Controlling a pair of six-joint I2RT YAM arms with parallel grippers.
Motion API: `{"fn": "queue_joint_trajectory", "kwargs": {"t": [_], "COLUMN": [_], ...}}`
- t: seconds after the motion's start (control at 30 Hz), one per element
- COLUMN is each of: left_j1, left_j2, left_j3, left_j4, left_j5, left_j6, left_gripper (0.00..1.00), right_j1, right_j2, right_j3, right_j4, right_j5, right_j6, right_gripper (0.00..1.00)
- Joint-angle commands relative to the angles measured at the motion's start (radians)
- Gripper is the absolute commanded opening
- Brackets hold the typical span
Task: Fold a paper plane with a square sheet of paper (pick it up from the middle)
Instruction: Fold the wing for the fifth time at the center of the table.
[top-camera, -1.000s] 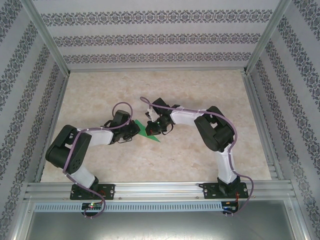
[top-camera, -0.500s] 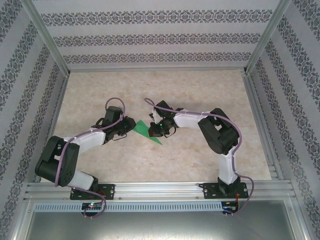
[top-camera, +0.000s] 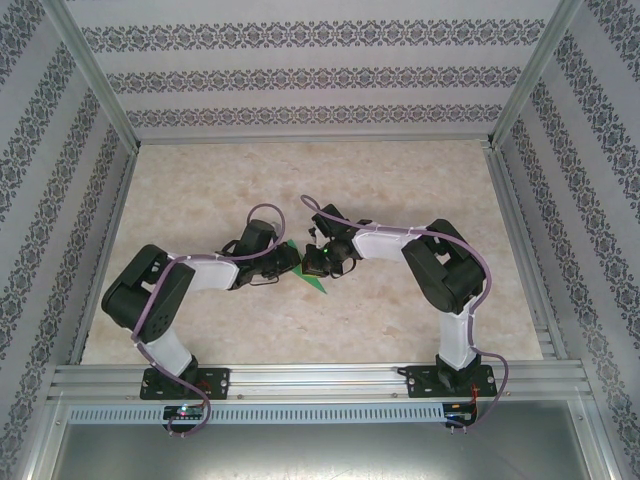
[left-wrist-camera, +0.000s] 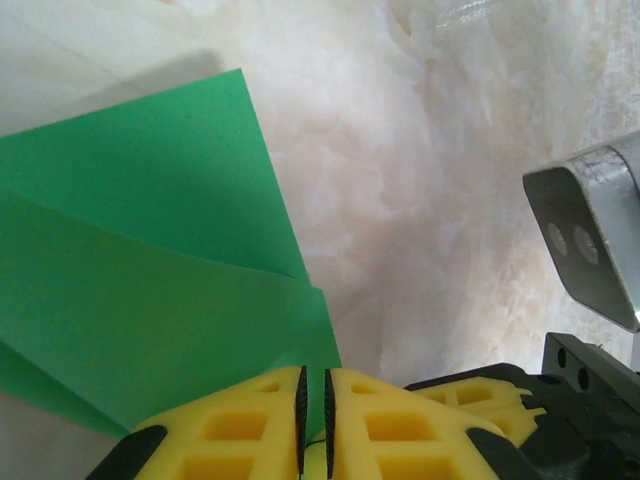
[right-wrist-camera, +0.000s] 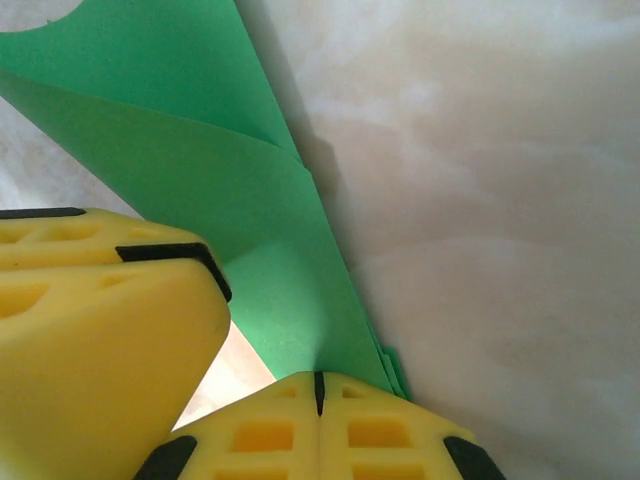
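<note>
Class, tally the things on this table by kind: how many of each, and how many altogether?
Green paper: 1
Robot arms: 2 (left arm, right arm)
Total: 3

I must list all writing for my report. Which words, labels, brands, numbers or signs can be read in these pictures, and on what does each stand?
None can be read.
The bright green sheet of paper, partly folded: plain, unmarked.
The striped wall panels: floral ornament only, no letters.
The small electronics boards by the arm bases: too small to read.
</note>
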Motion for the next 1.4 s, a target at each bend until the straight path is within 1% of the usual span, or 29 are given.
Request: {"fn": "queue_joint_trajectory", "kwargs": {"t": [0.0, 0.17, 0.27, 0.47, 0.6, 0.7, 0.83, 0.93, 1.03, 1.2, 1.27, 1.37], "left_j1": [-0.011, 0.003, 0.034, 0.132, 0.203, 0.226, 0.208, 0.167, 0.126, 0.073, 0.065, 0.064], "left_j2": [0.015, -0.003, -0.012, -0.053, -0.078, -0.095, -0.146, -0.178, -0.174, -0.094, -0.036, 0.026], "left_j3": [-0.001, -0.065, -0.109, -0.163, -0.156, -0.136, -0.129, -0.112, -0.097, -0.043, -0.007, 0.015], "left_j4": [0.063, 0.054, 0.065, 0.057, 0.018, 0.004, 0.037, 0.036, 0.066, 0.102, 0.101, 0.107], "left_j5": [-0.055, -0.152, -0.181, -0.188, -0.171, -0.145, -0.09, -0.072, -0.045, -0.006, 0.026, 0.034], "left_j6": [-0.026, -0.051, -0.061, -0.037, 0.007, 0.037, 0.047, 0.054, 0.042, 0.031, 0.032, 0.027], "left_gripper": [0.15, 0.13, 0.13, 0.13, 0.13, 0.13, 0.13, 0.13, 0.13, 0.12, 0.11, 0.1], "right_j1": [-0.003, -0.007, -0.011, -0.018, -0.017, -0.017, -0.014, -0.011, -0.01, -0.008, -0.006, -0.005], "right_j2": [0.044, 0.049, 0.053, 0.053, 0.055, 0.056, 0.057, 0.063, 0.068, 0.077, 0.08, 0.083], "right_j3": [-0.047, -0.052, -0.055, -0.07, -0.071, -0.07, -0.065, -0.059, -0.056, -0.05, -0.047, -0.045], "right_j4": [-0.118, -0.123, -0.128, -0.131, -0.136, -0.139, -0.145, -0.147, -0.153, -0.16, -0.164, -0.168], "right_j5": [0.123, 0.125, 0.127, 0.128, 0.125, 0.126, 0.126, 0.124, 0.123, 0.123, 0.123, 0.129], "right_j6": [0.014, 0.016, 0.018, 0.018, 0.013, 0.01, 0.008, 0.007, 0.006, 0.004, 0.002, 0.001], "right_gripper": [0.0, 0.0, 0.0, 0.0, 0.0, 0.0, 0.0, 0.0, 0.0, 0.0, 0.0, 0.0]}}
